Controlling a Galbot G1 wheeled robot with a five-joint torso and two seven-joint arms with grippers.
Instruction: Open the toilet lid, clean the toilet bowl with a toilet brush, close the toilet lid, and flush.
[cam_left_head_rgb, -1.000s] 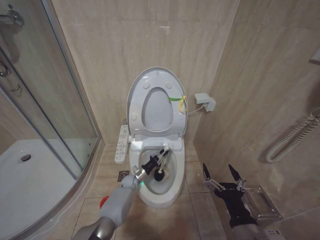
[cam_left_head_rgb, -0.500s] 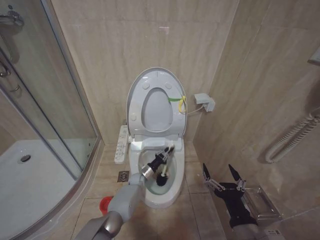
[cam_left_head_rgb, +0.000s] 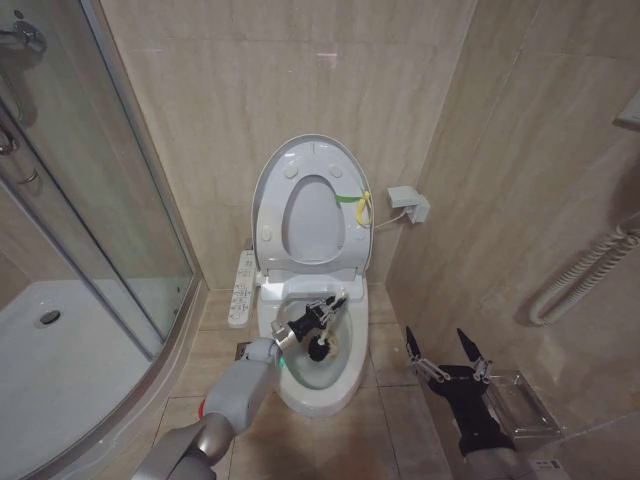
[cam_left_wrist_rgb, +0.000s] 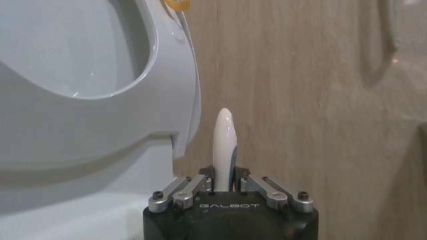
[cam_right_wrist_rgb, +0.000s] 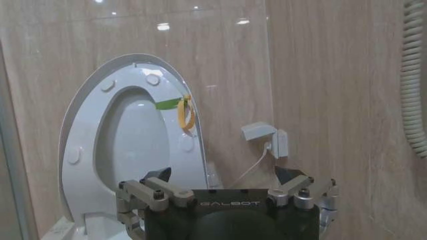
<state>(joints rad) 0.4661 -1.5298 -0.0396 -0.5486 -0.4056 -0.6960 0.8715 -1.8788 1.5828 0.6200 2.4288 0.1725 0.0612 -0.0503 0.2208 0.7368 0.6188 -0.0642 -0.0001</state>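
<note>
The left gripper (cam_left_wrist_rgb: 225, 186) has its fingers pinched on the thin white handle of the toilet brush (cam_left_wrist_rgb: 224, 145), whose rounded tip stands up just beyond them. In the head view that gripper (cam_left_head_rgb: 314, 318) reaches over the toilet bowl (cam_left_head_rgb: 352, 378) with the dark bristle head low inside the basin, near its middle. Behind it the toilet lid (cam_left_head_rgb: 270, 190) stands upright against the tiled wall, the ring seat raised with it, a yellow-green strap (cam_left_head_rgb: 352, 199) at its edge.

The right gripper (cam_left_head_rgb: 447, 352) waits low beside the bowl on the robot's right, fingers spread and empty.

The hold sits near the handle's end — a hard scrub against the ceramic could, I judge, twist the stick in the fingers or lever it loose. A wide sweep might also knock the gripper against the rim.
</note>
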